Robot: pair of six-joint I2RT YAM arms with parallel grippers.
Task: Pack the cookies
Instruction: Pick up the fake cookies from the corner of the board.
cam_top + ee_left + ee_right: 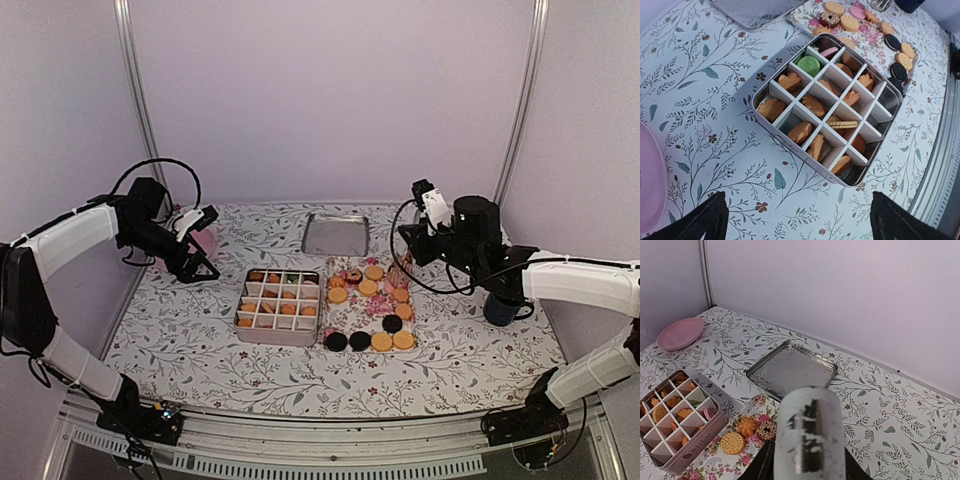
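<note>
The cookies lie in two places. Several golden and black ones sit on a floral tray (pixel 352 322), and others fill the compartments of a divided tin (pixel 276 336). In the left wrist view, the tin (pixel 790 145) holds golden biscuits and one green cookie (pixel 809 65). My left gripper (pixel 800 222) hovers open over bare cloth by the tin's near corner. In the top view it (pixel 198 262) is left of the tin. My right gripper (pixel 807 467) is shut on a pale grey rounded object (pixel 810 430) with a dark stripe. It is raised at the tray's far right corner (pixel 408 262).
The tin's lid (pixel 335 233) lies upturned behind the tray. A pink plate (pixel 205 240) sits at the far left, close to my left gripper. A dark blue cup (pixel 500 308) stands under my right forearm. Walls close in the back and both sides.
</note>
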